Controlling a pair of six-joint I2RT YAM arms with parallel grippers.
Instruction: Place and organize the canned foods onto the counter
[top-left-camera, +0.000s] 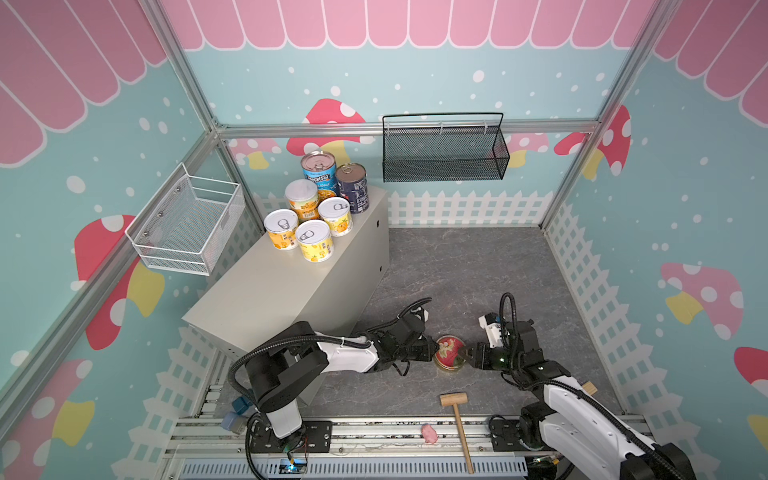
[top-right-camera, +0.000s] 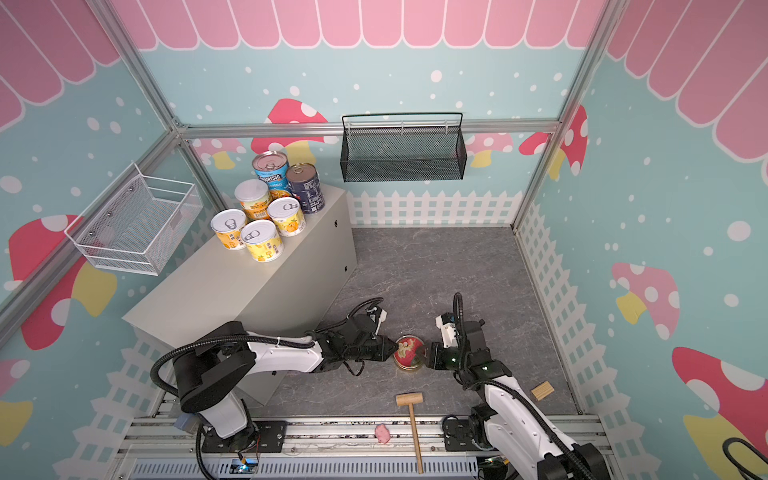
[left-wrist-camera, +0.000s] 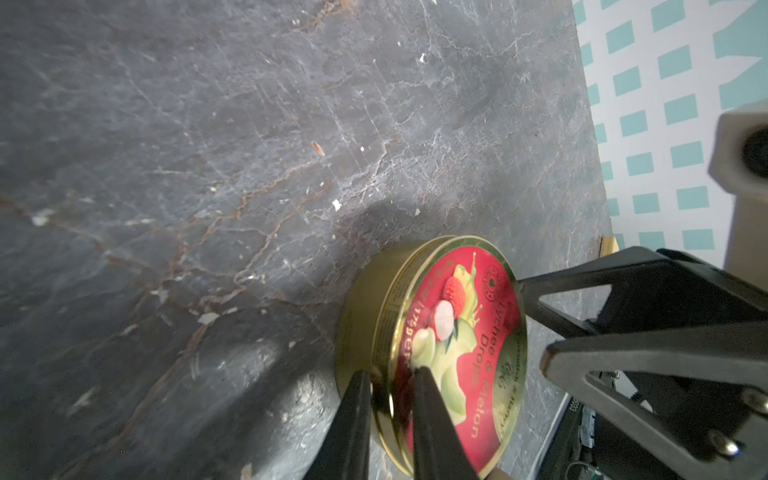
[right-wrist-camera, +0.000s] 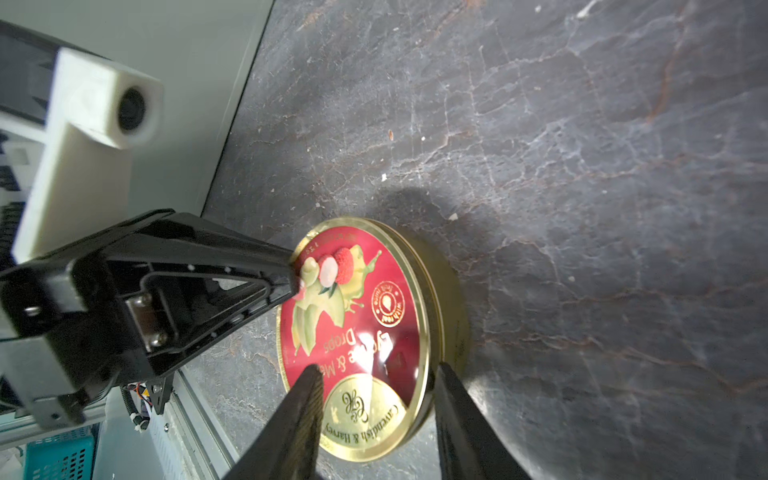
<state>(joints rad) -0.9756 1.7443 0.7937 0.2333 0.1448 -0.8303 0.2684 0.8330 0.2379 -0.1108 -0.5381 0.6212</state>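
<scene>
Altogether we count six cans (top-left-camera: 314, 245) upright at the far end of the counter (top-left-camera: 266, 291): two tall, four short. One flat tin (top-left-camera: 450, 352) sits on the floor (top-left-camera: 457, 270) beside its near end, with the left gripper (left-wrist-camera: 390, 372) pinched narrow on its rim and the right gripper part open there.

Red-lidded tin (right-wrist-camera: 357, 316) on grey floor (right-wrist-camera: 540, 124), right gripper (right-wrist-camera: 376, 372) part open at its rim

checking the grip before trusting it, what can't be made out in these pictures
Whether the left gripper clamps the red-lidded tin: left wrist view, contact unclear.
The tin's lower rim: left wrist view, behind the fingers.
Label text on the navy can: both top views, too small.
</scene>
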